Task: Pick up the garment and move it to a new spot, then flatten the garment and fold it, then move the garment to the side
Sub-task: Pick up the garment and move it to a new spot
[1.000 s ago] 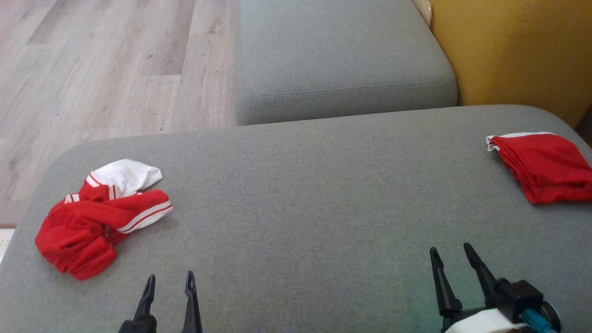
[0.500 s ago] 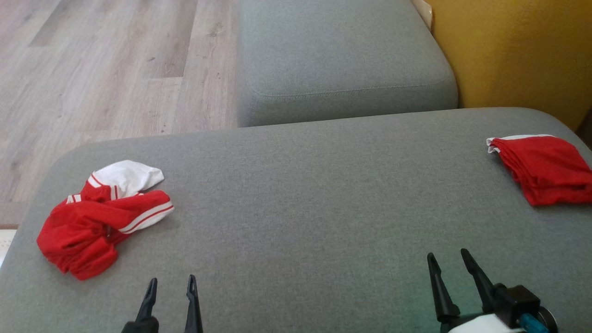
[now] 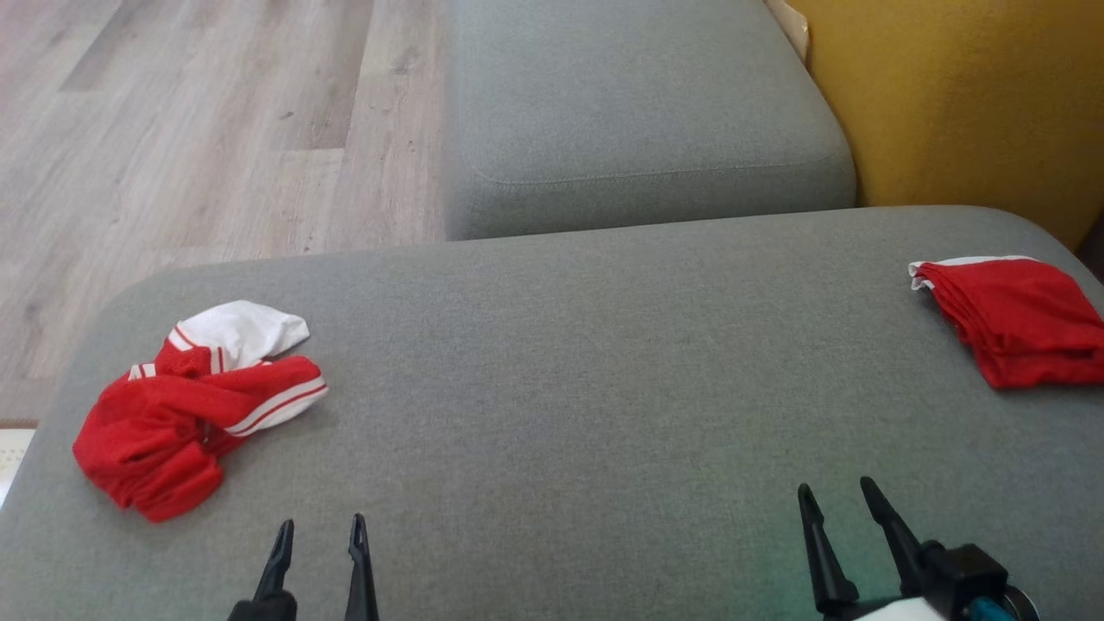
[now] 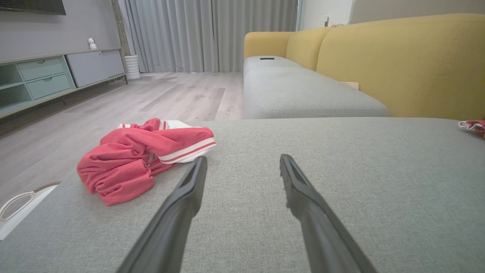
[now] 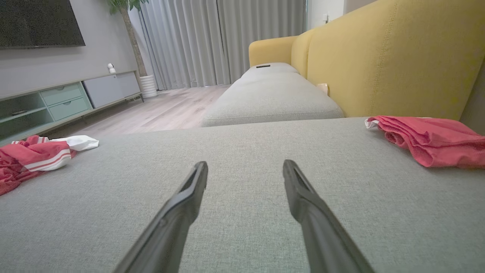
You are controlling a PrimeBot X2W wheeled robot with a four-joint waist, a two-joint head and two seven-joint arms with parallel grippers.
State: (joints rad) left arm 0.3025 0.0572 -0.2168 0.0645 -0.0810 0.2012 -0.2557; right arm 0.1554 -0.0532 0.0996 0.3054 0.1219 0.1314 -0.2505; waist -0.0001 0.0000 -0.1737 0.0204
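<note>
The grey cushion (image 3: 604,388) is carrying the crumpled red-and-white garment (image 3: 185,410) near its left edge. The garment is appearing light, soft and limp, and a raised red fold is offering the surest hold. The left pincer (image 3: 319,523) and right pincer (image 3: 836,485) are hovering parted, holding nothing.

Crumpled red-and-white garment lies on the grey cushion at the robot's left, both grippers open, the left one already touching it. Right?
No: the left gripper is open but clear of the garment; the head view shows bare cushion between them. The rest holds, with the right gripper open too.
</note>
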